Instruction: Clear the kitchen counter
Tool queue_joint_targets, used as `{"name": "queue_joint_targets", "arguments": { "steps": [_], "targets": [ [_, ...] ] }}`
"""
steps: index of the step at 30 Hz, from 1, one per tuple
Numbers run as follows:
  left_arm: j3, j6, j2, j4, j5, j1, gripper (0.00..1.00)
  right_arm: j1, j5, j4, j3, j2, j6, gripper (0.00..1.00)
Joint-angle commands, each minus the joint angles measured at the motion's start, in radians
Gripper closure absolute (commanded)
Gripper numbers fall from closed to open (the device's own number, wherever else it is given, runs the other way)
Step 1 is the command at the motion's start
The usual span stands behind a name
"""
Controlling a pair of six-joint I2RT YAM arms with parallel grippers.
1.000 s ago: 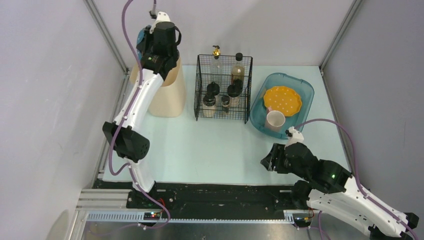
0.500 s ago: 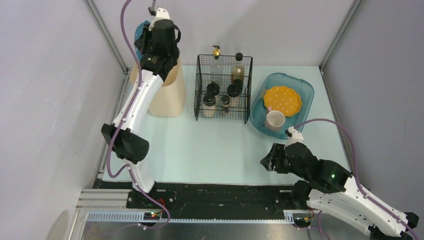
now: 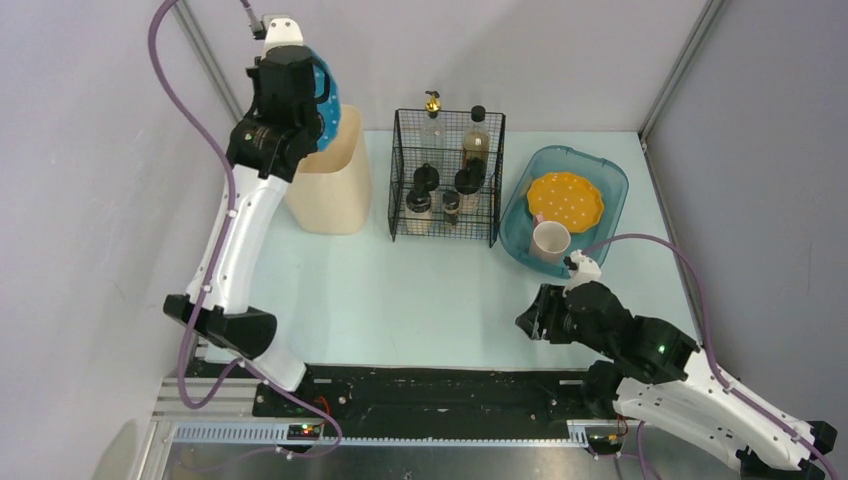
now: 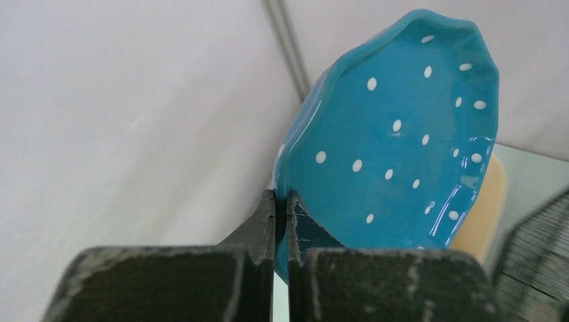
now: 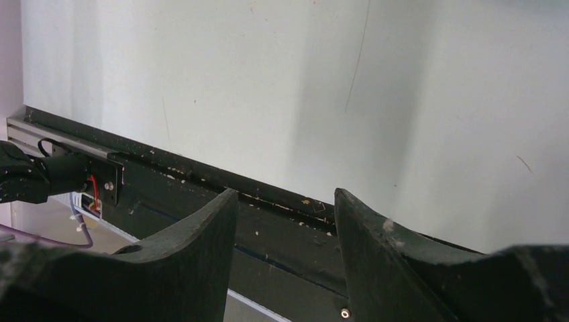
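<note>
as left pincer [image 4: 280,201] grips blue plate [image 4: 402,147], right pincer [image 5: 285,194] wide; tub [image 3: 617,180]: mug [image 3: 549,241], yellow plate [image 3: 566,200]

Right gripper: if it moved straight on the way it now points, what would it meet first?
Probably the kitchen counter, near its black front rail: the open right gripper frames that edge with nothing between. Exact depth is unclear.

You see 3 plain pale grey walls [image 3: 90,200] closing in the cell, 2 slanting aluminium posts [image 3: 678,70] at the far corners, a slotted aluminium rail [image 3: 430,433] along the near edge, and soft, even light throughout.
</note>
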Motion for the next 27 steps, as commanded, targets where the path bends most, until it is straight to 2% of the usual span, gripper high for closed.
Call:
{"name": "queue_joint_targets", "arguments": {
  "steps": [1,8,11,17,27],
  "targets": [
    [-0.003,-0.24,-0.126,0.0,0.208,-0.005,1.0,0.003,0.001,0.052,0.065,0.01,-0.048,0.41],
    [-0.107,-0.396,-0.235,-0.019,0.603,-0.004,1.0,0.002,0.008,0.053,0.2,0.051,-0.151,0.39],
    [-0.179,-0.446,-0.27,-0.016,0.734,-0.003,1.0,-0.001,0.001,0.053,0.26,0.084,-0.182,0.33],
    [-0.3,-0.522,-0.349,-0.016,0.887,-0.004,1.0,-0.009,-0.019,0.079,0.334,0.122,-0.22,0.29],
    [-0.558,-0.63,-0.447,-0.013,1.107,-0.003,1.0,-0.09,-0.2,0.189,0.41,0.208,-0.228,0.21]
  ]
}}
